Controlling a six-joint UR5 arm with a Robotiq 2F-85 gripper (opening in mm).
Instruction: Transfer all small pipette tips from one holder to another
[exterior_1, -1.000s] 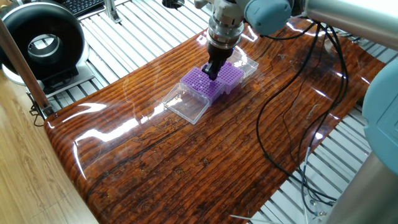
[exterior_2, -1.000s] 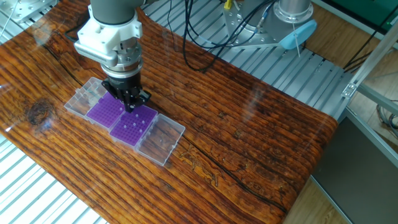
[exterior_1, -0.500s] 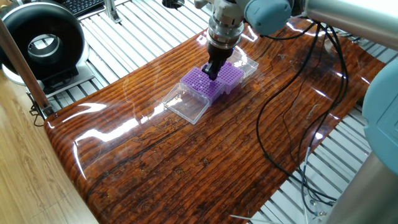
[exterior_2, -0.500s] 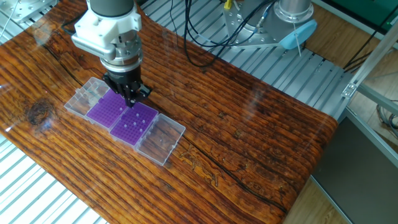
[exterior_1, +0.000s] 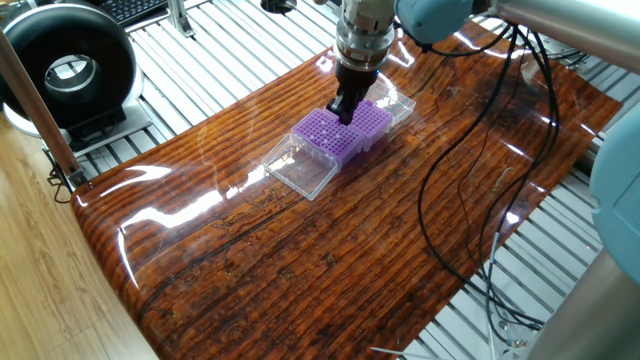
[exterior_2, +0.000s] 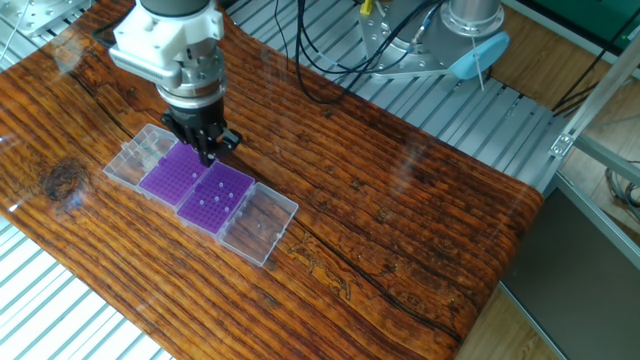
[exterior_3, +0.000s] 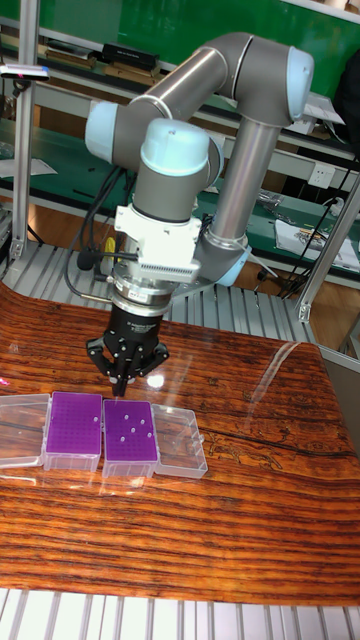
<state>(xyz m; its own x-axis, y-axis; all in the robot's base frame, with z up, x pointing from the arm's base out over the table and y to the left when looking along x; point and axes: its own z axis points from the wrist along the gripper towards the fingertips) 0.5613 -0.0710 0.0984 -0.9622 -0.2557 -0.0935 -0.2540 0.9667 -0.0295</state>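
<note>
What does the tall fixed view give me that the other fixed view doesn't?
Only the tall fixed view shows the whole arm from the side, and daylight between the gripper and the racks, so it hangs clear above them. Only the other fixed view looks down into the grids and shows the blue funnel-like part beyond the table. Both show the two purple racks side by side with clear lids open outward: white tips dot the right-hand rack, while the other rack shows just one.

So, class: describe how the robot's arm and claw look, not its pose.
The arm has silver-grey tubes with pale blue joint caps. A white block with a ribbed edge sits at the wrist, above the black claw. Black cables run alongside.
</note>
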